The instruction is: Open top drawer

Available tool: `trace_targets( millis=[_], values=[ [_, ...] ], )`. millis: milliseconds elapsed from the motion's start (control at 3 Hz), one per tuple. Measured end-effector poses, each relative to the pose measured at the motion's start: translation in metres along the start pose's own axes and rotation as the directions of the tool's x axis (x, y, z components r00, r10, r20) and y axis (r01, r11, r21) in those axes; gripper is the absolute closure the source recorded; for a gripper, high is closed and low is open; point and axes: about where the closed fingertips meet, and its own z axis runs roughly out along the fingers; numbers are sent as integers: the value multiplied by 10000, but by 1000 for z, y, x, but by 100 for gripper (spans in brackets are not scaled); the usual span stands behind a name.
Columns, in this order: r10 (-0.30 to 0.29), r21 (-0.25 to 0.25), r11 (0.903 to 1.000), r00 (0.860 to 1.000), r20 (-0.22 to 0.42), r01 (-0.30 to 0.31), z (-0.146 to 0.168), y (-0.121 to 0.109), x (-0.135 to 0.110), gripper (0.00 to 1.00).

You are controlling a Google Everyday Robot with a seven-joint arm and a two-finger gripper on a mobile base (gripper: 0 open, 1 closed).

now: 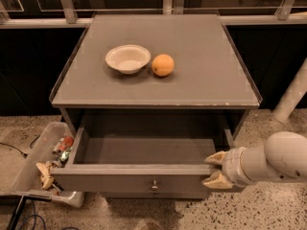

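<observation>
The top drawer (134,178) of the grey cabinet stands pulled out toward me, its plain grey box interior bare. A small round metal knob (154,185) sits at the centre of its front. My gripper (214,169) is at the drawer's right front corner. Its two tan fingers (217,157) stand apart, one above the other, at the edge of the drawer front. The white arm reaches in from the right edge of the view.
A white bowl (127,58) and an orange (163,64) sit on the cabinet top (201,71). A clear bin (36,166) with wrappers stands on the speckled floor at the left. Cables lie at the lower left. A white post (292,95) rises at the right.
</observation>
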Motion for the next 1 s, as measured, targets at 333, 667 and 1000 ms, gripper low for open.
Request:
trace_targets(
  millis=[333,667,1000],
  values=[
    [92,54,9999,9998,163,-93,-7,17,12,85],
    [92,55,9999,9998,163,-93,-8,16,10,100],
    [153,114,9998,9996,223,-155,-11,24,15,100]
  ],
)
